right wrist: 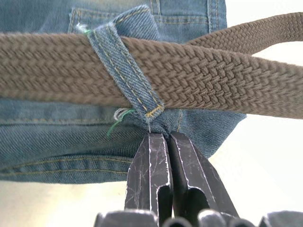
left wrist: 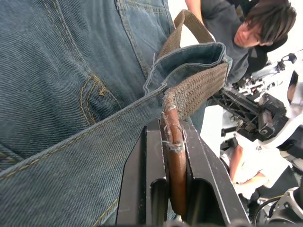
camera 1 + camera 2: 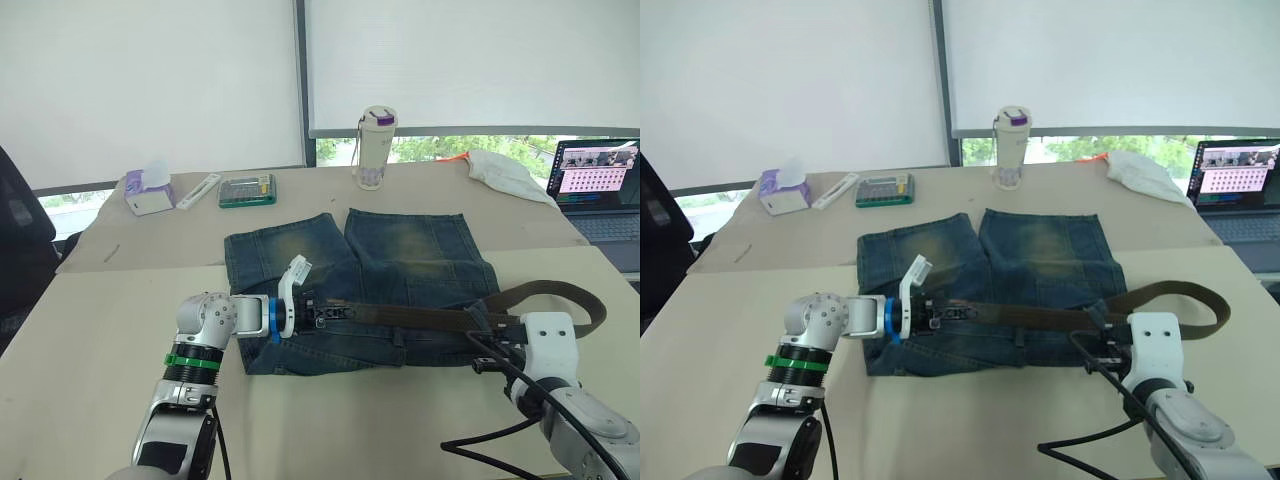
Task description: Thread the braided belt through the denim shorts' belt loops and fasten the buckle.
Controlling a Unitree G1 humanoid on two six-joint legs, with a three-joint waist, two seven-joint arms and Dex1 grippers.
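While the denim shorts [image 3: 360, 290] lie flat on the beige table [image 3: 90, 340], the braided belt [image 3: 420, 318] runs along their waistband under a belt loop [image 1: 125, 66]. Left gripper [image 3: 310, 312] clamps the belt's leather tip; right gripper [image 1: 163, 142] pinches the waistband. Beyond the shorts stand a bottle [image 3: 375, 148], green case, tissue box [image 3: 148, 192] and laptop [image 3: 598, 190].

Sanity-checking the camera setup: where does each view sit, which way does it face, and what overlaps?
Left and right eye views: on the head, looking forward and down at the denim shorts on the table; both arms show.
Left wrist view: along the left gripper, shut on the braided belt's end.
Right wrist view: along the right gripper, pinching the waistband under a belt loop.
All views share belt and shorts.
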